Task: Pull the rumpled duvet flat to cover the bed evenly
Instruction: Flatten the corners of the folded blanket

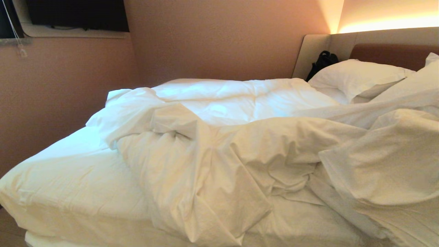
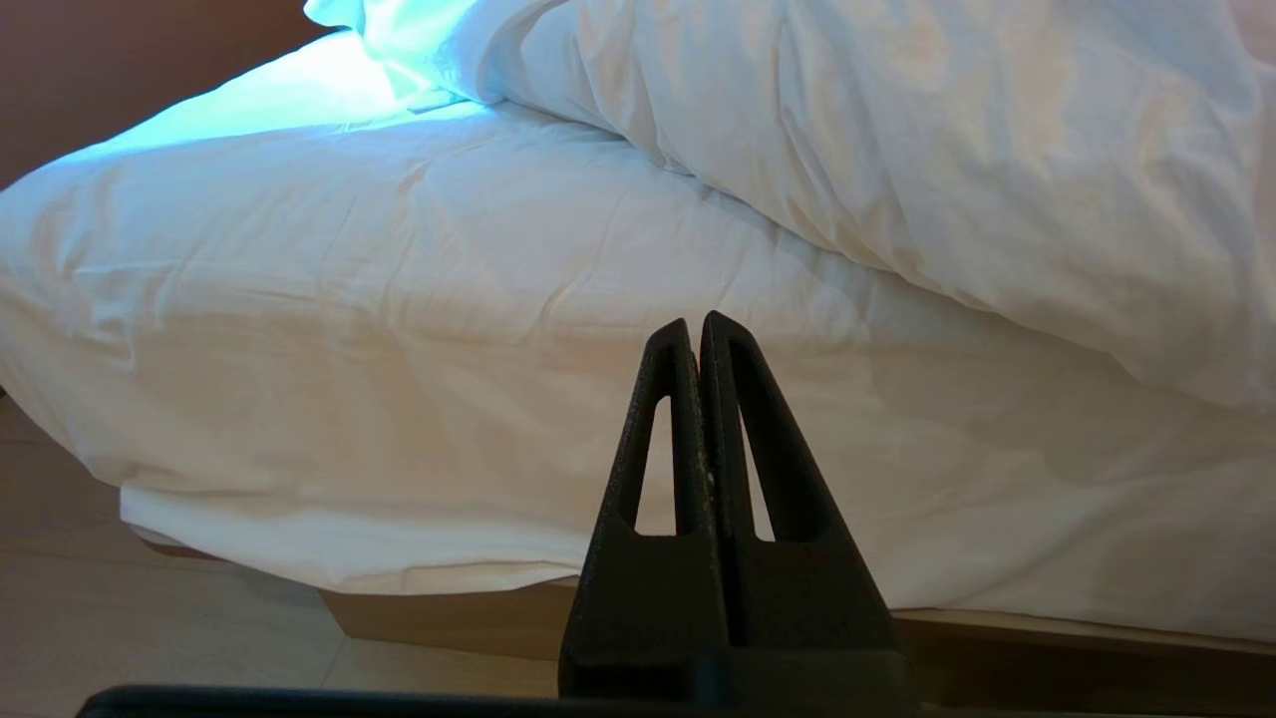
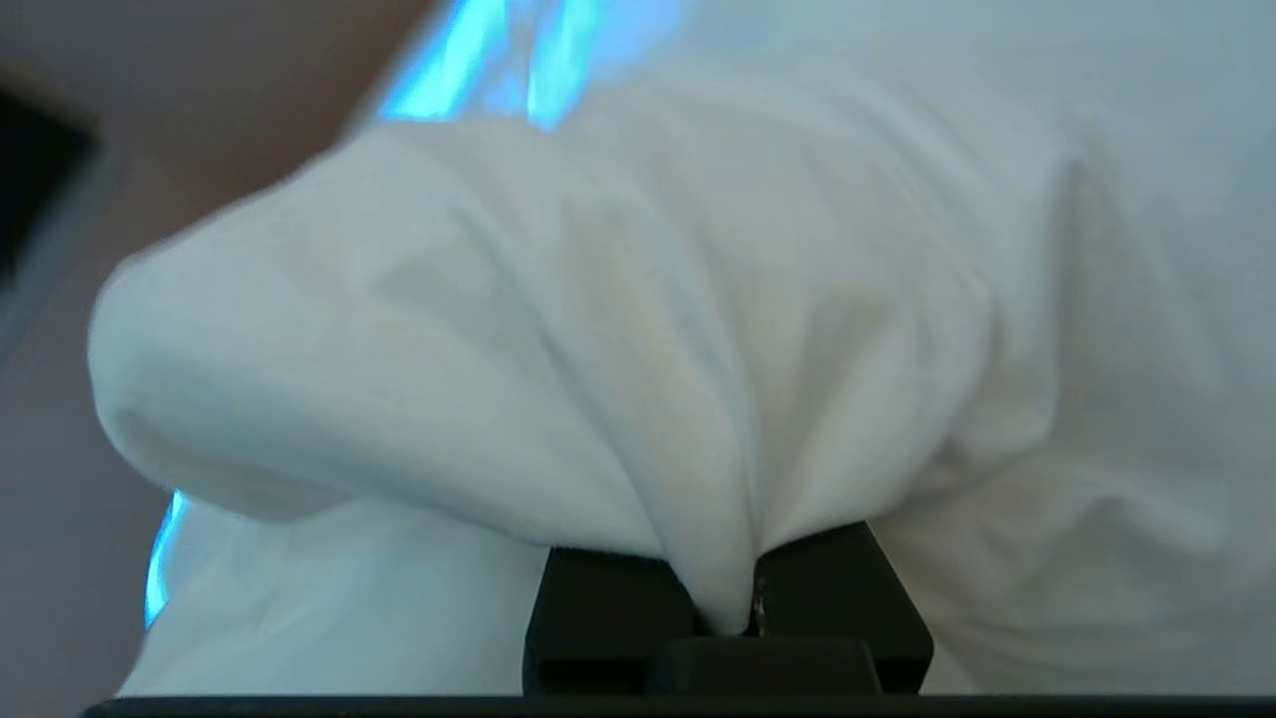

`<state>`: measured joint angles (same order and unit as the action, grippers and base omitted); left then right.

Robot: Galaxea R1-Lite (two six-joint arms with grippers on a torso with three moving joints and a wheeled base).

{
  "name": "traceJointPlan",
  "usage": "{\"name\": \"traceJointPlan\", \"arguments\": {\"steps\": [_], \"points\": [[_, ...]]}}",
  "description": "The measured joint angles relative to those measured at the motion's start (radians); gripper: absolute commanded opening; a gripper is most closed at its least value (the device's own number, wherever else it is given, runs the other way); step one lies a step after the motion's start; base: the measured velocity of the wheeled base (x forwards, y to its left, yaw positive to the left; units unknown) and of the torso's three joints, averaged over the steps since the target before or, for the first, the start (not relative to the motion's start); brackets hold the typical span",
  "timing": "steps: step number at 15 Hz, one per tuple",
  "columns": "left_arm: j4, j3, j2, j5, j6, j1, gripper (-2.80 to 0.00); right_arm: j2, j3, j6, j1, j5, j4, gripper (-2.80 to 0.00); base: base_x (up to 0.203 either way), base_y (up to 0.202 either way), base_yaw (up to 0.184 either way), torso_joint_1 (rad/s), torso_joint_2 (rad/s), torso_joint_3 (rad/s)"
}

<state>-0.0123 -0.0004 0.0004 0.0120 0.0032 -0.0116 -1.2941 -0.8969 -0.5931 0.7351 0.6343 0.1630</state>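
the left pincer point(image 2: 700, 339) is parked low beside the bed point(image 2: 399, 339), clenched on nothing, its tips pressed together and pointing at the side of the mattress, short of touching it. above it the fitted sheet point(image 1: 68, 171) lies bare at the end of the bed farthest from the headboard point(image 1: 387, 51). the duvet point(image 1: 223, 144) sits bunched across the middle of the bed and toward the headboard, with folds spilling over the near edge of the bed. the right pincer point(image 3: 733, 608) is outside the head view; its own camera shows it grasping a gathered fold of the duvet, cloth wedged between its two halves.

the step in hand looks like the pull itself: the fold is gripped and ready to be drawn. the next move calls for dragging that fold away from the headboard, toward the bare sheet, keeping the grip firm so the thick cloth does not slip out, then evening the edges.

two pillows point(image 1: 356, 79) rest against the headboard, with a dark bag point(image 1: 322, 61) beside them. plain brownish walls point(image 1: 212, 37) close the room behind the bed, and a warm light strip point(image 1: 387, 24) glows above the headboard.
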Motion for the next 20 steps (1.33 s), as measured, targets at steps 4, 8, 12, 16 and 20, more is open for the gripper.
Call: {"name": "traceJointPlan", "arguments": {"steps": [4, 8, 12, 16, 20], "points": [[0.0, 0.0, 0.0, 0.0, 0.0, 0.0, -2.8, 0.032, -0.026, 0.034, 0.228, 0.116, 0.005, -2.8, 0.0, 0.0, 0.0, 0.0, 0.0, 0.0], [0.0, 0.0, 0.0, 0.0, 0.0, 0.0, -2.8, -0.025, -0.129, 0.056, 0.359, 0.161, 0.001, -2.8, 0.0, 0.0, 0.0, 0.0, 0.0, 0.0], [0.0, 0.0, 0.0, 0.0, 0.0, 0.0, -2.8, -0.167, -0.337, 0.058, 0.436, 0.151, -0.049, -2.8, 0.0, 0.0, 0.0, 0.0, 0.0, 0.0], [0.0, 0.0, 0.0, 0.0, 0.0, 0.0, -2.8, -0.345, -0.57, 0.082, 0.494, 0.112, -0.166, -2.8, 0.0, 0.0, 0.0, 0.0, 0.0, 0.0], [0.0, 0.0, 0.0, 0.0, 0.0, 0.0, -2.8, -0.419, -0.574, 0.169, 0.543, 0.047, -0.311, -2.8, 0.0, 0.0, 0.0, 0.0, 0.0, 0.0]]}}
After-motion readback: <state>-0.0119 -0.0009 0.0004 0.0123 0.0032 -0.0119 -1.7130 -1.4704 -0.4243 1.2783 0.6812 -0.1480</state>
